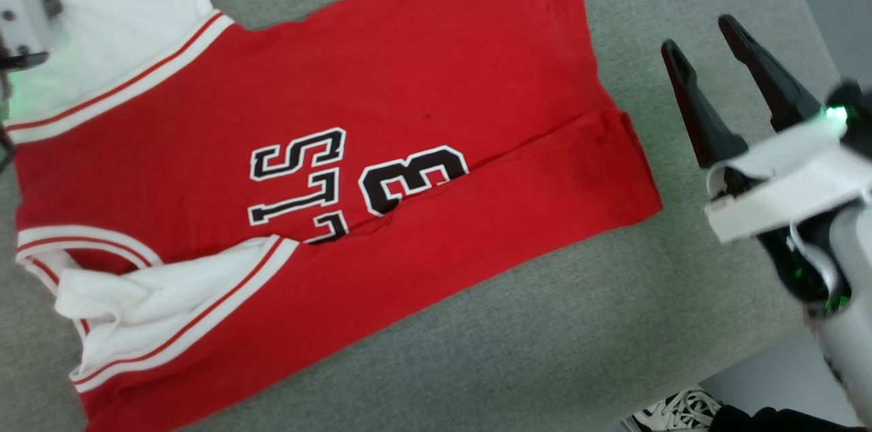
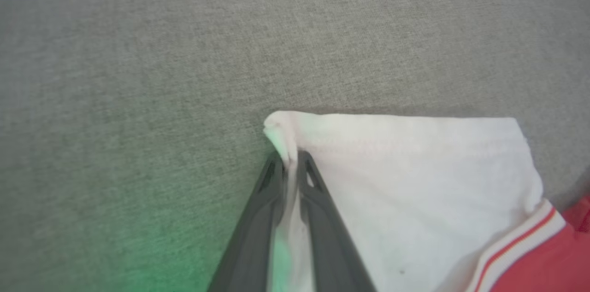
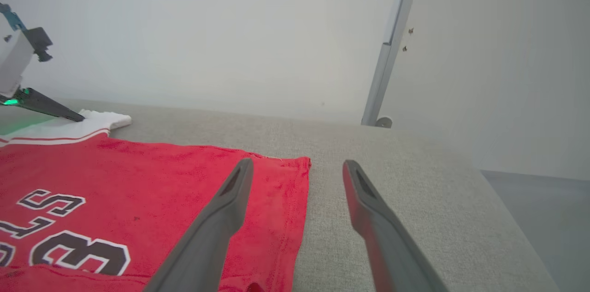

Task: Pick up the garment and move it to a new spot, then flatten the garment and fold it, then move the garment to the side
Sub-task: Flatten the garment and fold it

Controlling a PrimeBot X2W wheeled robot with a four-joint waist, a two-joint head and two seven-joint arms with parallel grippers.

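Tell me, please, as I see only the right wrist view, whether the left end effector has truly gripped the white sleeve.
Observer: Yes; the left wrist view shows the left end effector shut on a corner of the far sleeve of the garment.
Operator: Does the other sleeve lie flat?
Observer: No; in the head view the near sleeve is bunched up and folded over on itself.

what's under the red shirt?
Grey fabric surface shows around the garment, so it lies on that. Anything else beneath the cloth is covered.
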